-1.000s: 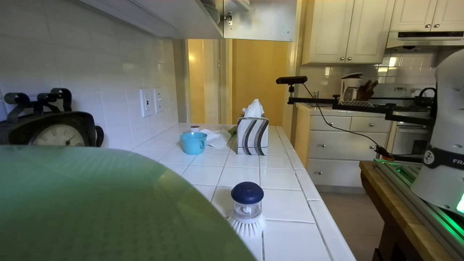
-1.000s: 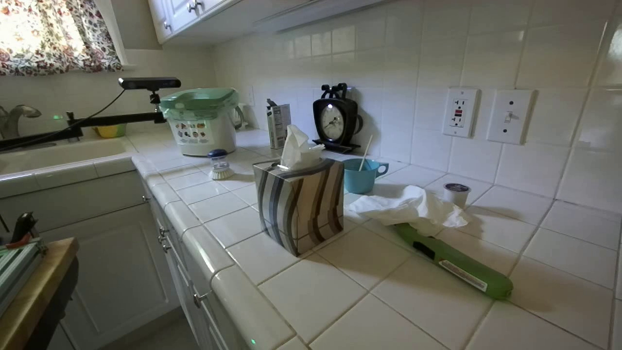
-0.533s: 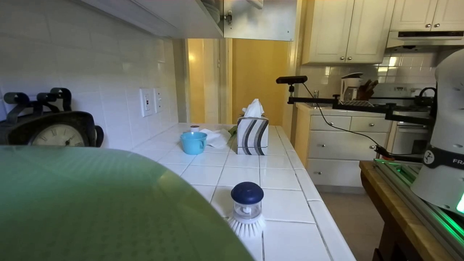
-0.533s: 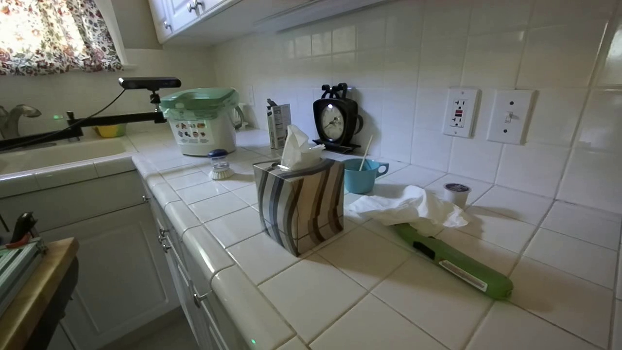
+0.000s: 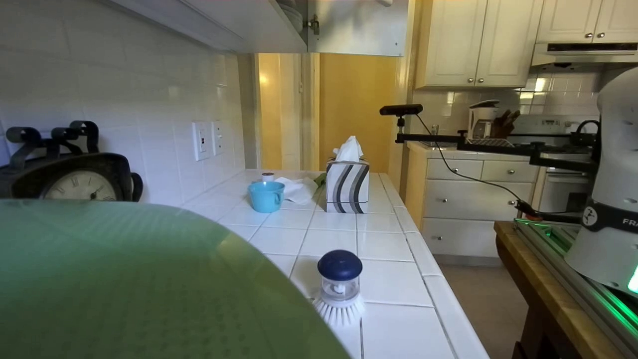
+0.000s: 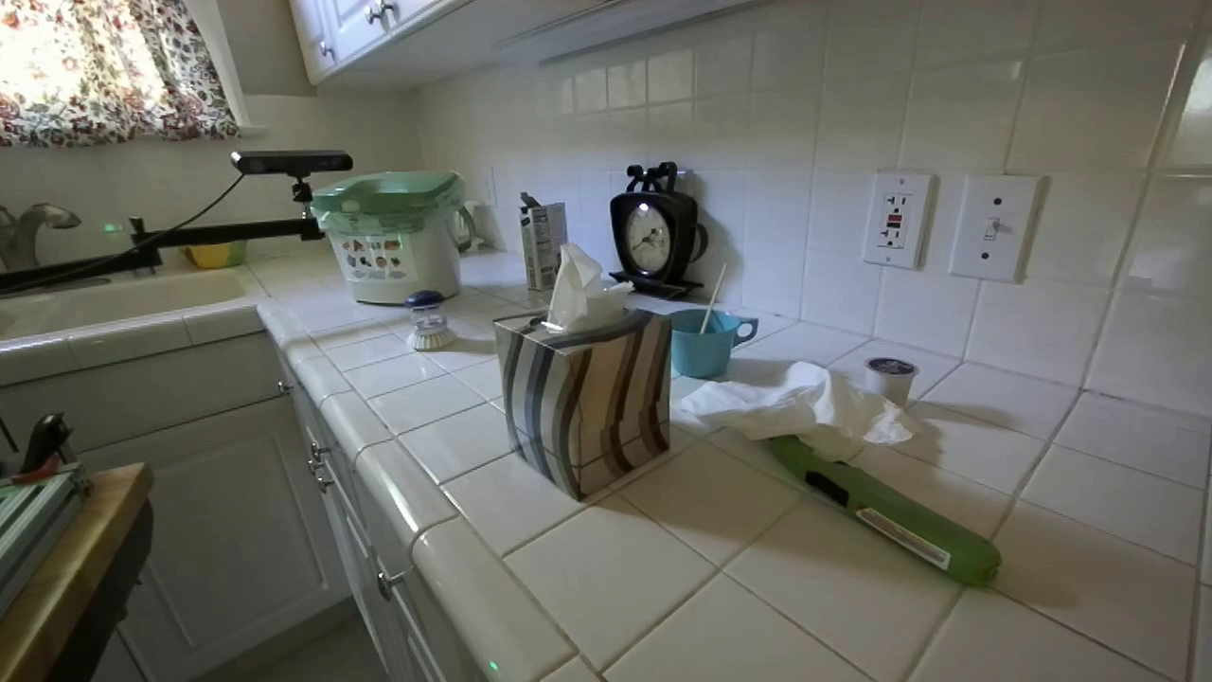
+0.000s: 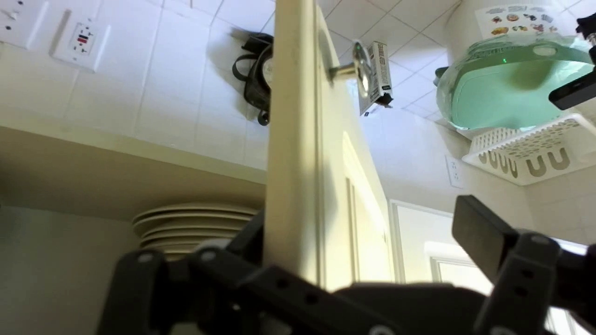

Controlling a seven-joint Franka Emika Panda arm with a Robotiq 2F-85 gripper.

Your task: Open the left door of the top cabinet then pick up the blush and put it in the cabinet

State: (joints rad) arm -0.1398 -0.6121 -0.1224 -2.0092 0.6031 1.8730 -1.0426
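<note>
The top cabinet shows its cream underside in both exterior views (image 5: 214,22) (image 6: 530,38). Its door stands open in an exterior view (image 5: 359,30) and runs through the middle of the wrist view (image 7: 298,139), with its metal knob (image 7: 363,70) above. My gripper (image 7: 368,223) is open, with the door edge between its fingers. The left finger is partly hidden on the door's inner side; I cannot tell if it touches. The right finger (image 7: 482,237) is apart from the door. The blush, blue-lidded with white bristles, stands upright on the counter in both exterior views (image 5: 340,267) (image 6: 428,322).
Stacked plates (image 7: 195,223) sit inside the cabinet. A striped tissue box (image 5: 347,187), light blue cup (image 5: 266,197), green lighter-like tool (image 6: 890,511) and black clock (image 6: 653,232) stand on the tiled counter. A green-lidded tub (image 6: 388,237) is near the blush. A camera bar (image 5: 438,139) juts out.
In an exterior view, a pale shape in front of the open door, perhaps part of the arm, has moved right and up. The door and the blush look unmoved.
</note>
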